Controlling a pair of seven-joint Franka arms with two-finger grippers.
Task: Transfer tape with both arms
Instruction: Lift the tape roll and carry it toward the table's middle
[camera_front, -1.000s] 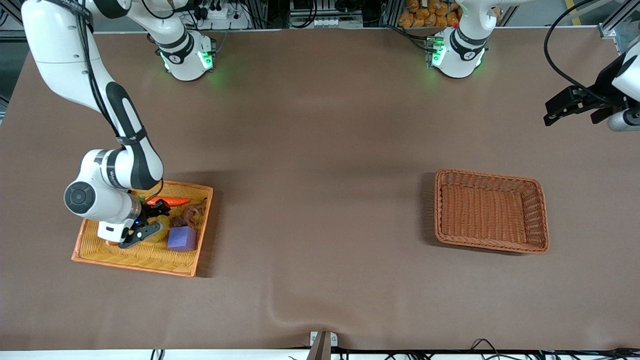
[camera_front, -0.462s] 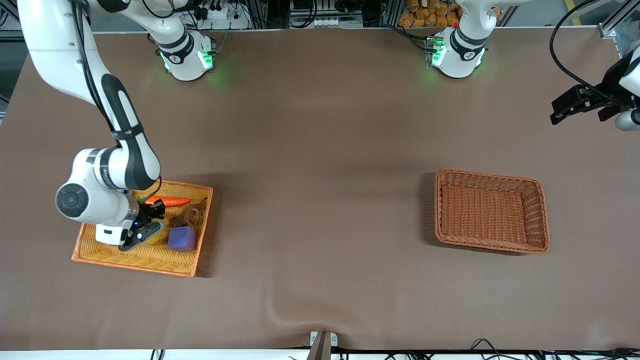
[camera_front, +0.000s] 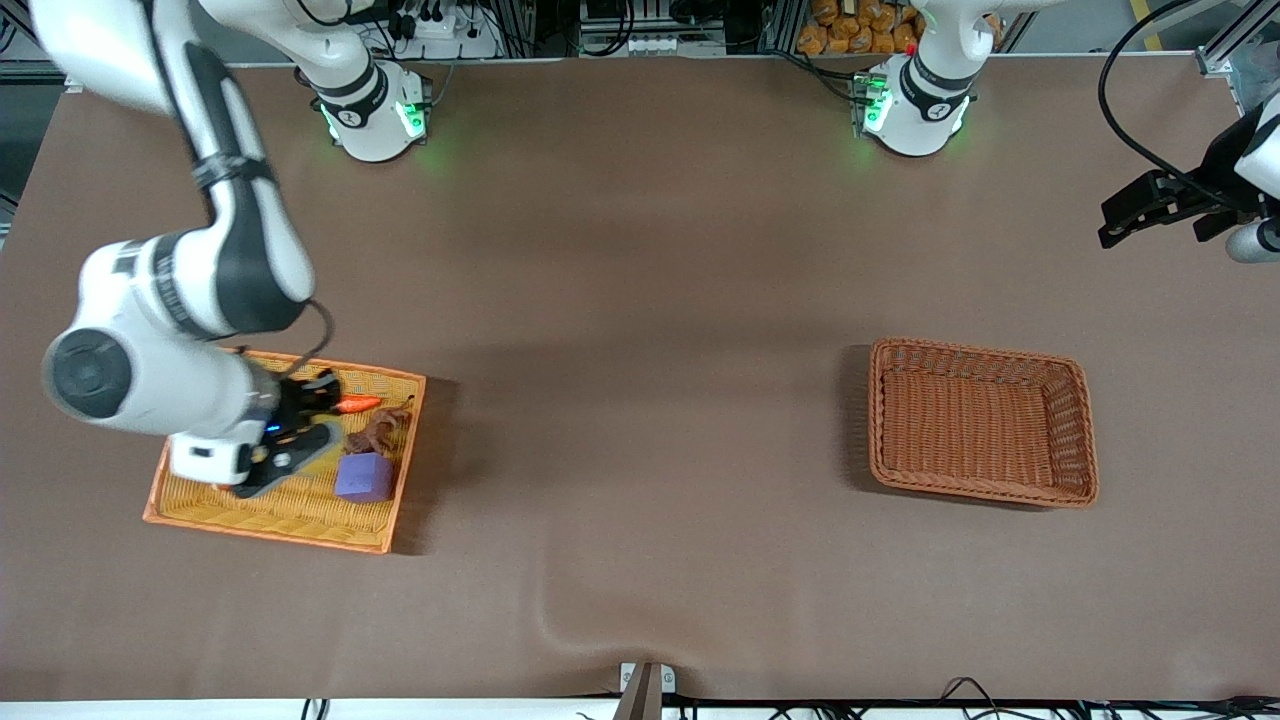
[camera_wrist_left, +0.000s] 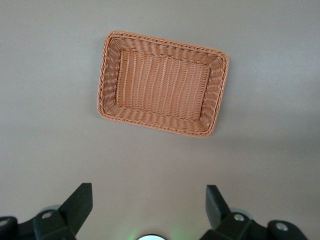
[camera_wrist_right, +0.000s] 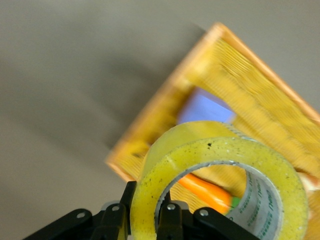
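My right gripper (camera_front: 300, 430) is over the orange tray (camera_front: 270, 535), toward the right arm's end of the table. It is shut on the tape (camera_wrist_right: 220, 170), a yellowish translucent ring with a grey-white core. In the right wrist view one finger (camera_wrist_right: 131, 200) presses the ring's outside and the other sits inside the core, with the gripper (camera_wrist_right: 151, 206) clamping the wall. In the front view the hand mostly hides the tape. My left gripper (camera_front: 1108, 225) is open and empty, up in the air at the left arm's end of the table. It also shows in the left wrist view (camera_wrist_left: 148, 195).
The tray holds an orange toy carrot (camera_front: 358, 404), a purple block (camera_front: 365, 477) and a brown object (camera_front: 385, 428). The carrot (camera_wrist_right: 205, 192) and the block (camera_wrist_right: 205, 107) show under the tape. An empty brown wicker basket (camera_front: 975, 350) stands toward the left arm's end, also in the left wrist view (camera_wrist_left: 162, 41).
My right arm has risen from the tray with the tape in its gripper. My left gripper has shifted slightly toward its own end of the table.
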